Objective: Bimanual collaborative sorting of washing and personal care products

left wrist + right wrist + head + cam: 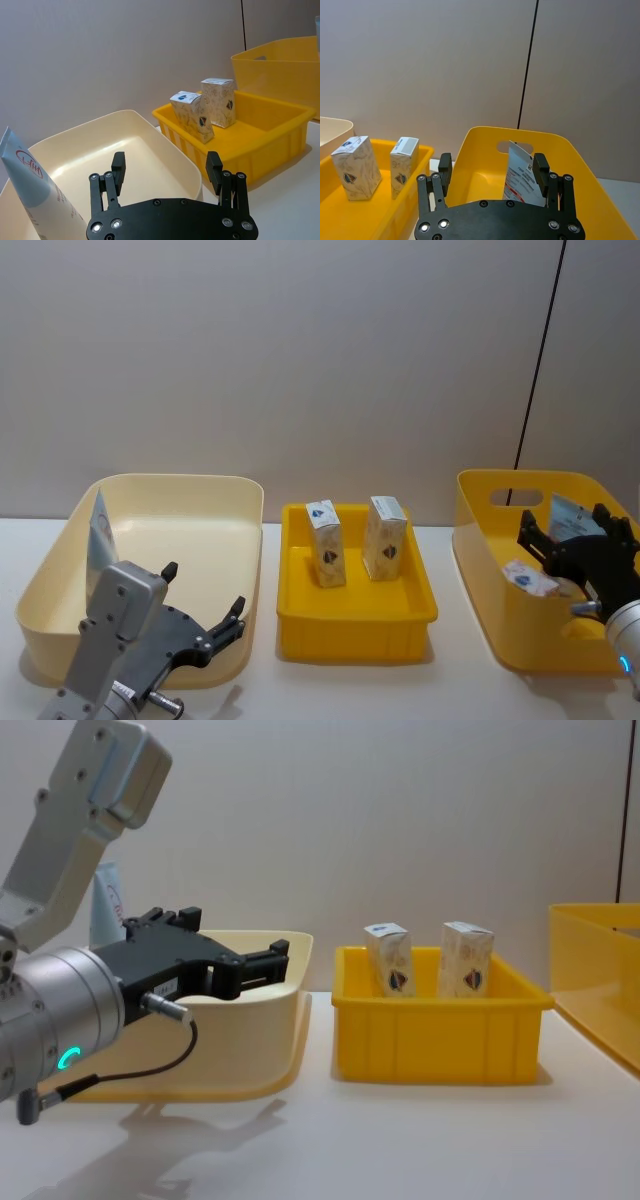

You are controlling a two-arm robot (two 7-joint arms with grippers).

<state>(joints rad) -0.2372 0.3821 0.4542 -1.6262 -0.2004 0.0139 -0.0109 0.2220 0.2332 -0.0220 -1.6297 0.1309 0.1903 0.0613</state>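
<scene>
So you've got two cartons (326, 542) standing in the small yellow tray (356, 624) in the middle, one leaning a bit, the other carton (386, 537) just beside it and upright. A blue-and-white tube (98, 530) leans against the far left wall of the cream bin (245, 570). Another tube (573, 517) stands in the big yellow bin (480, 560) on the right, with a small carton (531, 579) lying flat near it.

Your left claw (202, 609) hangs over the near right part of the cream bin, fingers spread, nothing in it. Your right claw (570, 535) is over the big yellow bin, also spread and empty, lined up with the tube there.

My guess is the next step is a pick on each side. For the right one, come down straight so the fingers straddle the tube's flat faces rather than its edges, and close gently, since it'll likely squish. Watch that flat carton beside it so you don't nudge it.

The head view is the one that gives you that flat carton; the right wrist view gives you the tube (522, 177) between the fingers. The chest view gives the cartons side-on, so the tilt of the left one (390, 959) is easier to read there.
</scene>
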